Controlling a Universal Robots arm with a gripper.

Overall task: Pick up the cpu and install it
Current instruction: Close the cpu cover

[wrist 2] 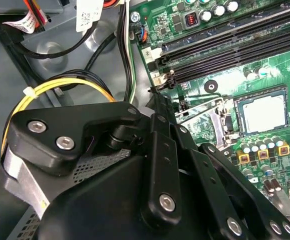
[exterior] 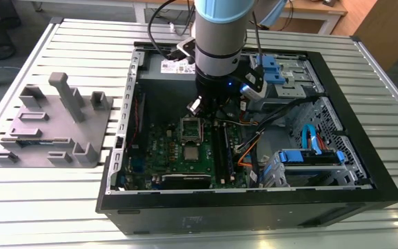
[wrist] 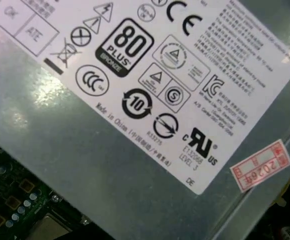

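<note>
The cpu (exterior: 190, 153), a small flat silvery-grey square chip, lies on the green motherboard (exterior: 161, 148) at centre frame in the exterior view. The black gripper (exterior: 200, 108) hangs higher in that frame. It is closed.

The gripper (exterior: 211, 113) is being held low inside the open computer case (exterior: 385, 193), over the green motherboard (exterior: 173, 148), near the cpu (exterior: 190, 153) lying flat there. A grey post block (exterior: 47, 124) is being borne by the slatted table (exterior: 60, 207) at the exterior view's left.
</note>
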